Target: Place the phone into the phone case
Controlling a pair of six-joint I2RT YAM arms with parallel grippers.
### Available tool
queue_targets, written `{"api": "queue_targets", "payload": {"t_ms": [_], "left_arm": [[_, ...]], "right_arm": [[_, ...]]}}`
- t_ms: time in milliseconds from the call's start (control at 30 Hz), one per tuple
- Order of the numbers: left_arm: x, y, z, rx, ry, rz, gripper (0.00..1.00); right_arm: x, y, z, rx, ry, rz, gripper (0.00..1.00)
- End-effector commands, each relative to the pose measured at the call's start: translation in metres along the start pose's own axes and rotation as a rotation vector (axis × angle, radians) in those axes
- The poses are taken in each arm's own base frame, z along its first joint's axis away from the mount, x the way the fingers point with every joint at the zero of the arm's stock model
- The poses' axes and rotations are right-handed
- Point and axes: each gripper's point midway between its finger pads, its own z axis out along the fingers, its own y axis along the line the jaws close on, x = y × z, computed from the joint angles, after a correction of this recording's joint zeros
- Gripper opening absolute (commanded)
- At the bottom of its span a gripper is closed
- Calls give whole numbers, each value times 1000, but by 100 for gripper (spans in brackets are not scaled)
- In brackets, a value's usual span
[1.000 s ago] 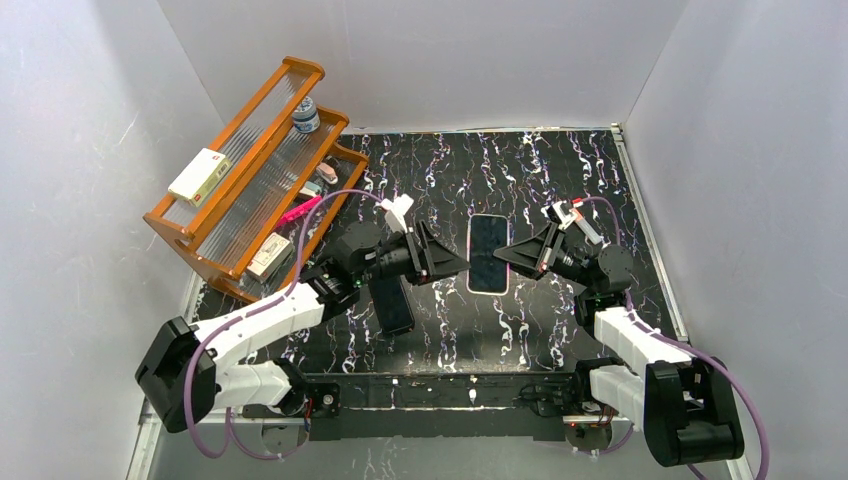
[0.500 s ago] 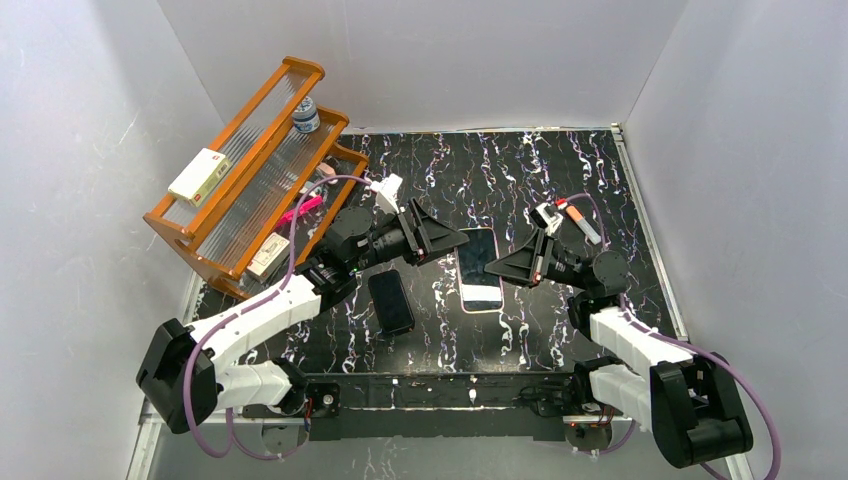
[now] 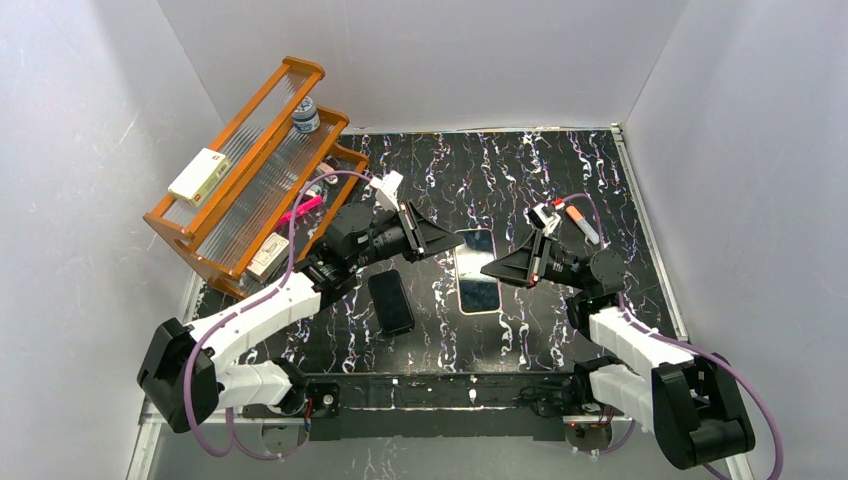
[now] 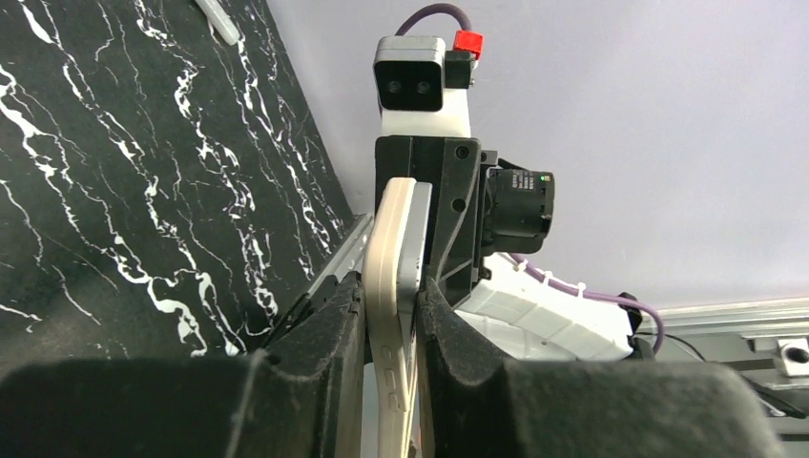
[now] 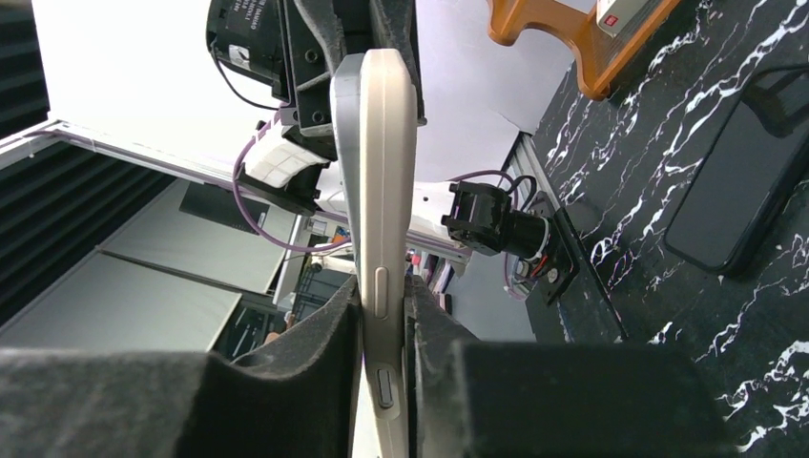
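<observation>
The phone (image 3: 478, 280), its glossy dark screen up, sits inside the cream phone case (image 4: 389, 286) and hangs tilted above the marble table, gripped from both sides. My left gripper (image 3: 457, 241) is shut on its left long edge. In the left wrist view the pads (image 4: 324, 334) squeeze the cream rim and the phone's grey edge (image 4: 418, 229). My right gripper (image 3: 488, 270) is shut on the opposite edge. In the right wrist view the case (image 5: 386, 172), with its side buttons, stands upright between the pads (image 5: 434, 324).
A second black slab (image 3: 392, 302) lies flat on the table just left of the held phone. An orange wooden rack (image 3: 240, 190) with small items fills the left side. A small orange-tipped object (image 3: 583, 224) lies at the right. White walls enclose the table.
The phone in its case is still up off the table and has shifted slightly left and nearer. The left gripper has shut on its edge; the right arm moved in with it.
</observation>
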Motion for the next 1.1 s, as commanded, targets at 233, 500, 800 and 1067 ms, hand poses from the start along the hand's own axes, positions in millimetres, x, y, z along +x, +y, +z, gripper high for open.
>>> {"api": "queue_targets", "payload": {"t_ms": [233, 500, 800, 1067], "left_arm": [[4, 2, -9, -30, 44, 151, 12], [14, 2, -11, 25, 59, 89, 59], [23, 2, -1, 99, 95, 2, 49], [24, 3, -1, 107, 80, 9, 23]], "right_arm": [[-17, 24, 8, -21, -56, -121, 11], [-26, 38, 9, -62, -114, -138, 2], [-26, 31, 9, -48, -119, -126, 6], [-19, 20, 9, -20, -91, -129, 12]]}}
